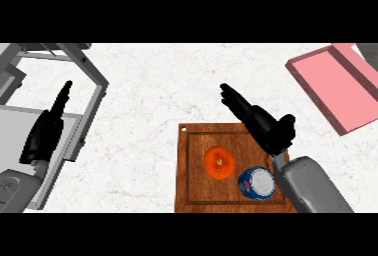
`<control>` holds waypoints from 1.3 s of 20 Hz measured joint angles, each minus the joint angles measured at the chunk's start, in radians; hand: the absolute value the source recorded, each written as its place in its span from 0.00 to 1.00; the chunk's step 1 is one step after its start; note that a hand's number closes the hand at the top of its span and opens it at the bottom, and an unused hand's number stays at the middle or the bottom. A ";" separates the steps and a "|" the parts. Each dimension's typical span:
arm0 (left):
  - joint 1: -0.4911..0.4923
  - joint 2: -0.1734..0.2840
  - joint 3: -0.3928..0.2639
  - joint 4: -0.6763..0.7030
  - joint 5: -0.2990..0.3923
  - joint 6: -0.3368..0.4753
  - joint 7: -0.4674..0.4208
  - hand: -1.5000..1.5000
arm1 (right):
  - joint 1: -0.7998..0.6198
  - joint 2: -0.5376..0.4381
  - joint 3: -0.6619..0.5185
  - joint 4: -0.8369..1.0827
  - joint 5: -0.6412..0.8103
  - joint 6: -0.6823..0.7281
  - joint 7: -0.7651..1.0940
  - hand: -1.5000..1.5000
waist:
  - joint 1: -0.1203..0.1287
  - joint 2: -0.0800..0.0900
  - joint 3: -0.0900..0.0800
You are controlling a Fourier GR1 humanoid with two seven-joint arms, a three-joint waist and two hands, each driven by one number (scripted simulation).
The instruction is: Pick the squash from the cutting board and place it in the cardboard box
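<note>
An orange squash (219, 162) lies on the brown wooden cutting board (193, 172) at the lower middle of the head view. My right hand (262, 122) hovers over the board's upper right part, fingers straight and pointing up-left, open and holding nothing; the squash sits below and left of it. The pink box (336, 95) stands at the upper right of the counter, its long side tilted. At the left edge my left hand (46, 131) rests open, fingers up.
A blue and white round can (256, 182) lies on the board just right of the squash, next to my right forearm. A grey metal frame structure (81, 90) occupies the left side. White speckled counter spreads between board and box.
</note>
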 measured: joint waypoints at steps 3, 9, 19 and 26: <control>0.013 -0.022 0.030 -0.014 0.055 -0.018 0.005 0.50 | 0.044 0.018 -0.039 -0.030 0.036 -0.124 0.004 0.00 | -0.009 -0.021 -0.018; 0.080 -0.108 0.109 -0.051 0.222 -0.034 0.016 0.50 | 0.129 -0.040 -0.214 -0.080 0.200 -0.488 -0.006 0.00 | -0.075 -0.065 -0.043; 0.159 -0.122 0.194 -0.148 0.393 -0.128 0.026 0.50 | 0.371 -0.003 -0.062 -0.340 0.662 -0.865 0.009 0.00 | -0.048 -0.062 -0.043; 0.171 -0.108 0.213 -0.178 0.424 -0.163 0.030 0.50 | 0.505 -0.073 0.036 -0.353 0.925 -0.738 0.321 0.00 | -0.030 -0.049 -0.052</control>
